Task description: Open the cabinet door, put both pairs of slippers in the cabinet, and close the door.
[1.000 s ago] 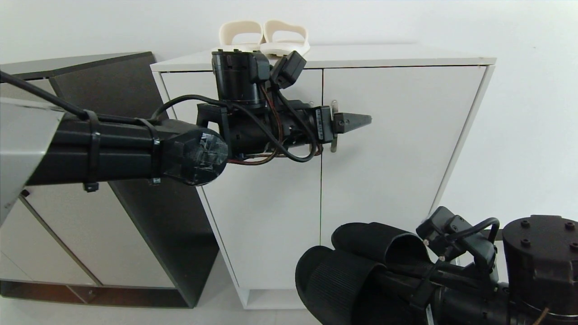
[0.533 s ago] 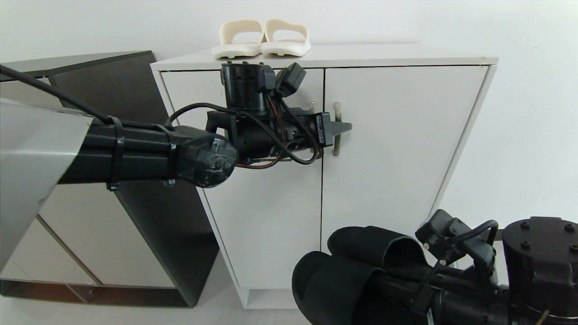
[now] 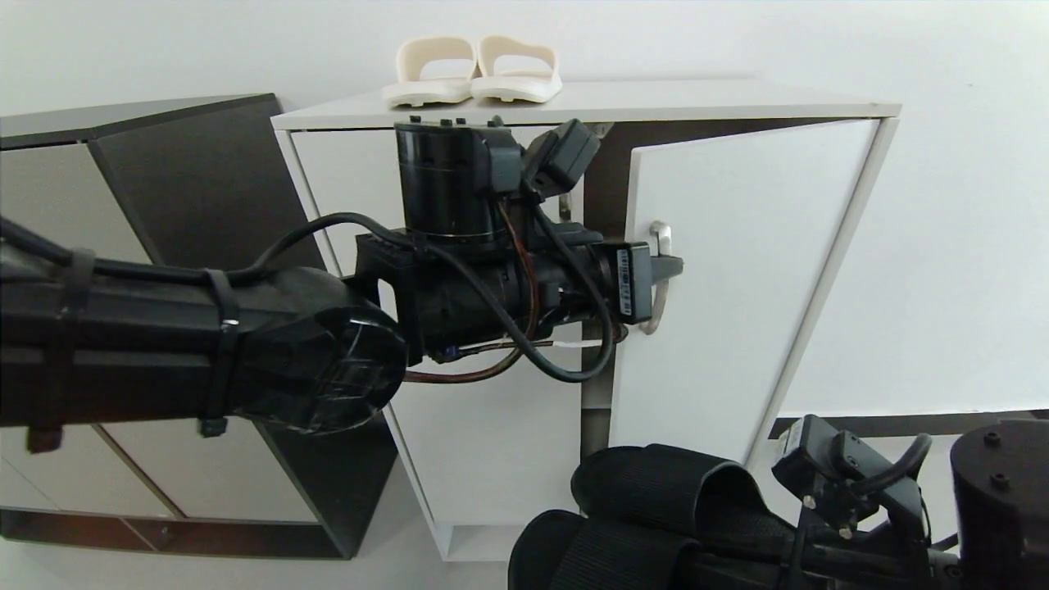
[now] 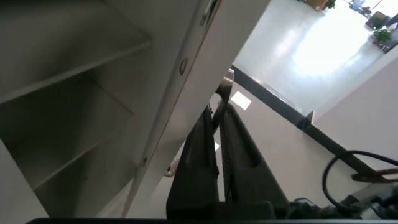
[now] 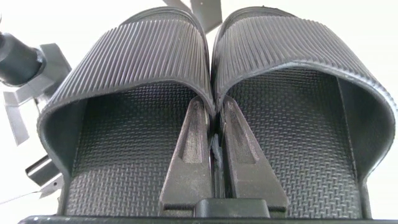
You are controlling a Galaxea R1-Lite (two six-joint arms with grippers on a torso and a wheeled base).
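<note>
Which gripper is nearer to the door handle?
Left. The left gripper grips the handle of the door. The right gripper holds the black slippers low, well below the handle.

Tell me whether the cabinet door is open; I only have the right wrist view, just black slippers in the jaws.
Observer: Partly. In the head view the right-hand door stands ajar, with a dark gap along its handle edge.
Operator: What is holding it there?
Observer: The left arm's jaws are shut on the door handle.
Operator: And the other pair?
Observer: The beige slippers sit side by side on top of the cabinet, above the closed left-hand door.
</note>
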